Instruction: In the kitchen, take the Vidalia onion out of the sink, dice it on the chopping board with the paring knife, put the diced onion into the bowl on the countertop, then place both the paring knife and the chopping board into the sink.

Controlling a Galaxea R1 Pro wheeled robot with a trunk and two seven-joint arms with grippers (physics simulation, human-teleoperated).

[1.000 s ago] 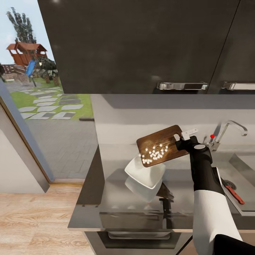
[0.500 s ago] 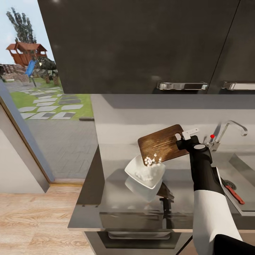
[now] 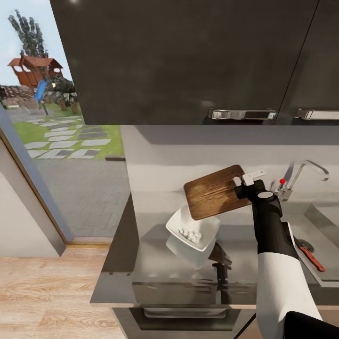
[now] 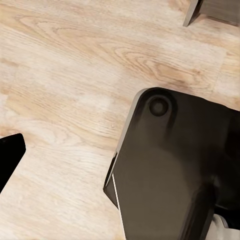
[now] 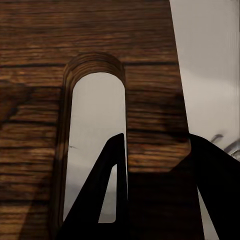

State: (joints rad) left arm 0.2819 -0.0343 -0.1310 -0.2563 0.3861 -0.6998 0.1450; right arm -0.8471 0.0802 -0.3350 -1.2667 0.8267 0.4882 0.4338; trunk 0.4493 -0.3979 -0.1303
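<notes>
Brown chopping board [image 3: 215,191] held tilted in the air over the bowl [image 3: 193,229], right tool [image 3: 246,183] clamped on its slotted short edge; right wrist view shows the fingers [image 5: 114,200] straddling the strip beside the oval slot. Board surface bare. Diced onion [image 3: 190,233], small white cubes, sits in the white bowl on the tabletop [image 3: 141,263], below the board's low end. Paring knife [image 3: 311,258], red handle, lies in the sink [image 3: 325,221], well apart from the right tool. Left tool: open and empty.

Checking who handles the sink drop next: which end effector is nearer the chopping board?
Right. The right end effector grips the chopping board at its slotted end; the left one points at the wooden floor, away from it.
</notes>
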